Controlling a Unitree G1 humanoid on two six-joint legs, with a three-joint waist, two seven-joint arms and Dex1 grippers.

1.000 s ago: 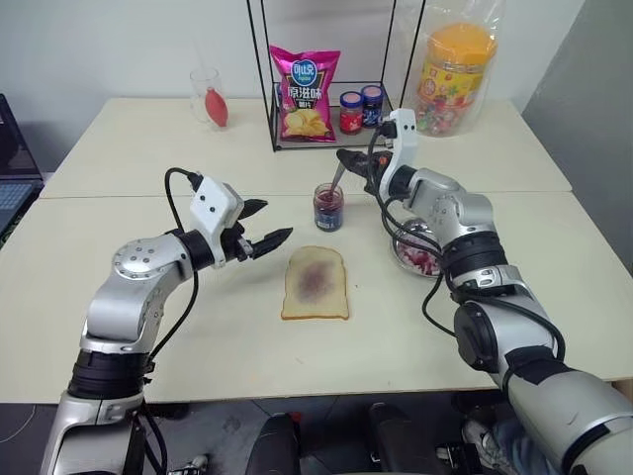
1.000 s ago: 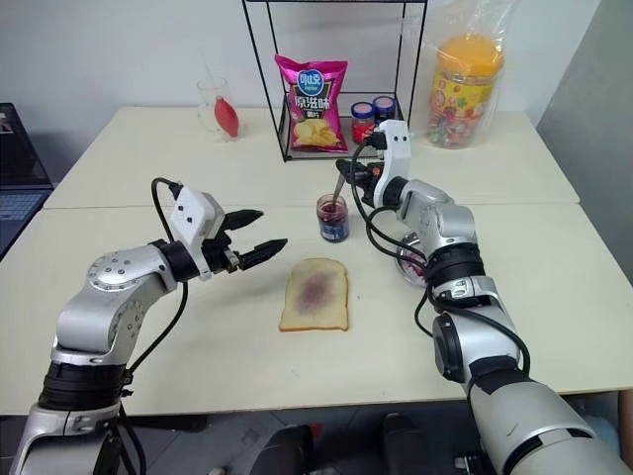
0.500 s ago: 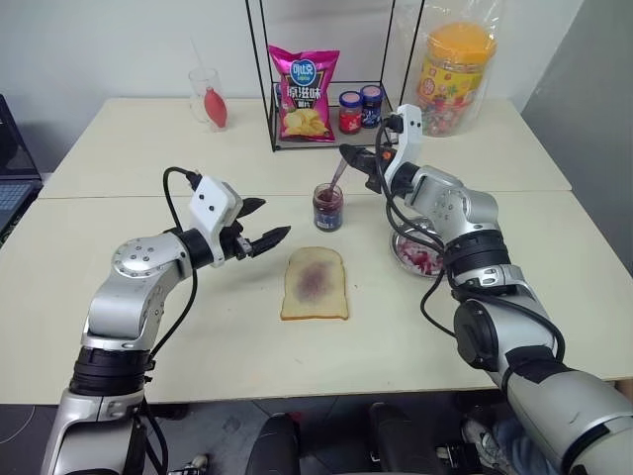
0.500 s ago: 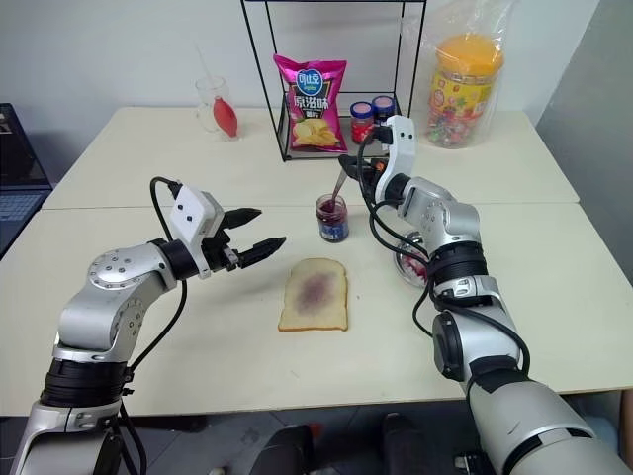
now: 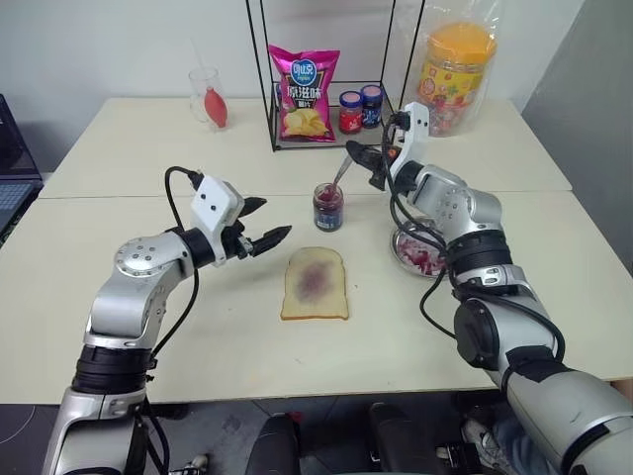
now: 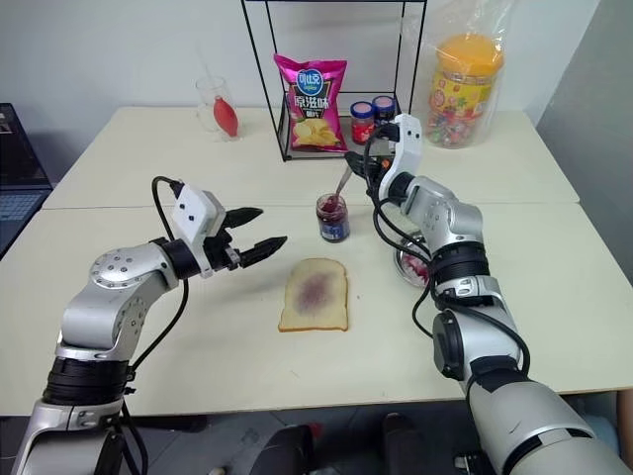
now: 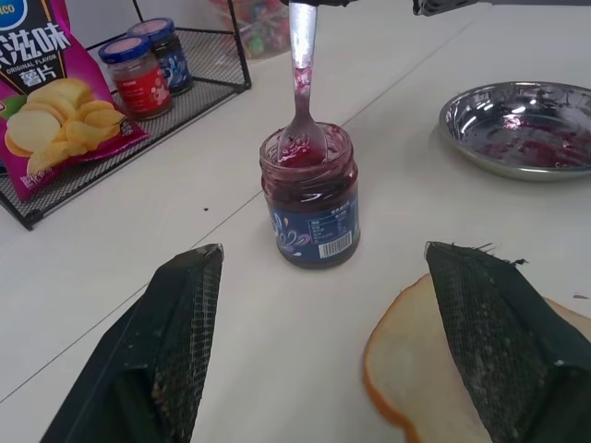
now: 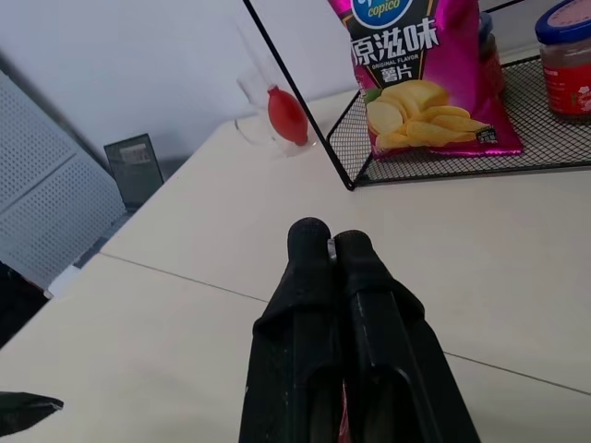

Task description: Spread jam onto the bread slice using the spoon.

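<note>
Pale tabletop (image 5: pixel 198 327) is lying bare along its near edge and around the bread slice (image 5: pixel 316 284), which is resting flat at centre with a purple-red smear. Left gripper (image 5: pixel 265 224) is hovering beside the slice's left side, fingers spread apart, touching nothing. Just beyond the slice, the jam jar (image 7: pixel 310 197) is standing open, holding dark paste and the spoon (image 7: pixel 301 88) bowl. Right gripper (image 5: pixel 360 158) is pinching the spoon handle above it, fingers pressed together. Metal dish (image 7: pixel 522 127), red-smeared, is sitting to the right. Farther back, a wire rack (image 5: pixel 326 89) is holding a chip bag (image 5: pixel 304 91) and two capped jars (image 5: pixel 359 108).
</note>
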